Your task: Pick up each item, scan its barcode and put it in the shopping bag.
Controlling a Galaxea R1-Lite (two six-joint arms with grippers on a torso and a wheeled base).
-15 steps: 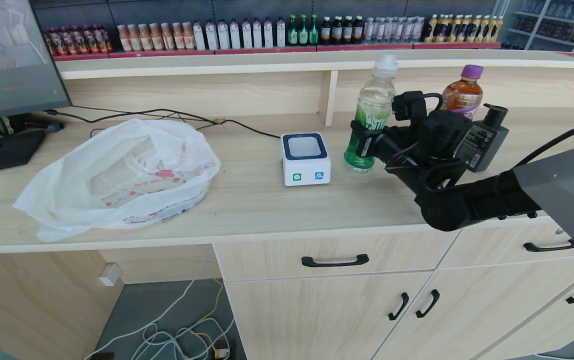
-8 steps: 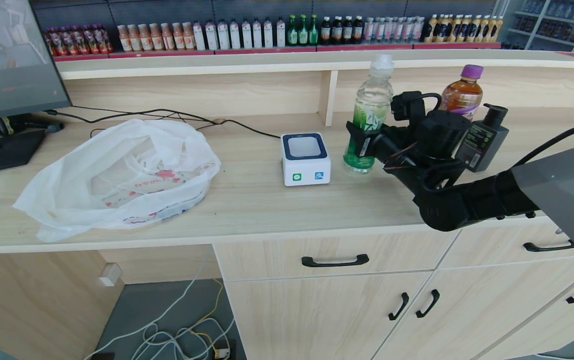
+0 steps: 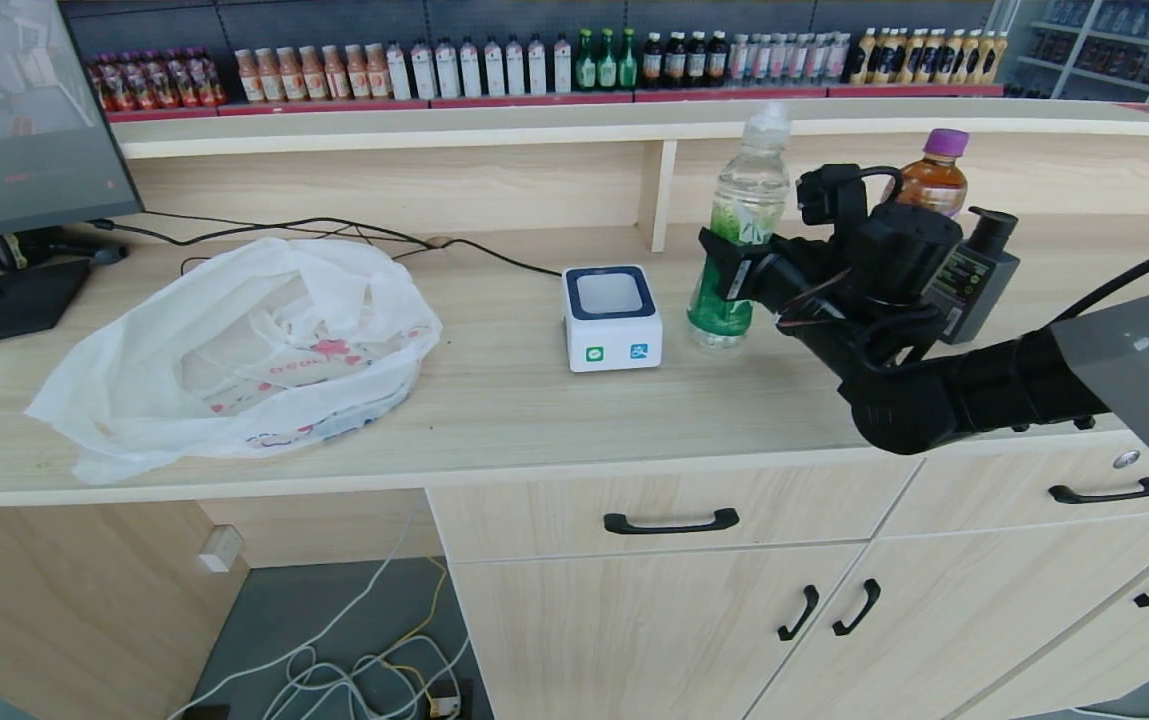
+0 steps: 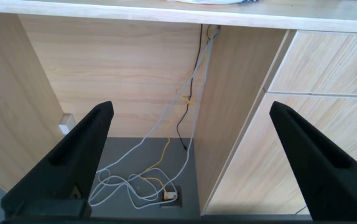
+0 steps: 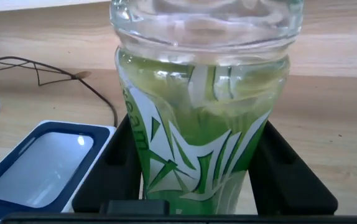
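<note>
Rising slightly since a second ago, your right gripper (image 3: 734, 275) is pinching the green-labelled drink bottle (image 3: 744, 215) around its middle. The bottle is tilting, its base at or barely off the counter (image 3: 534, 420), just beside the scanner (image 3: 612, 315). You are only starting, by my judgement: the purple-capped tea bottle (image 3: 934, 170) and dark pump bottle (image 3: 979, 275) are waiting behind the arm, and the shopping bag (image 3: 234, 350) is lying open, well apart to the left. Room is opening leftward above the scanner; the upright divider (image 3: 659, 190) close behind the bottle is limiting travel. Your left gripper (image 4: 191, 162) is hanging spread wide below the counter.
</note>
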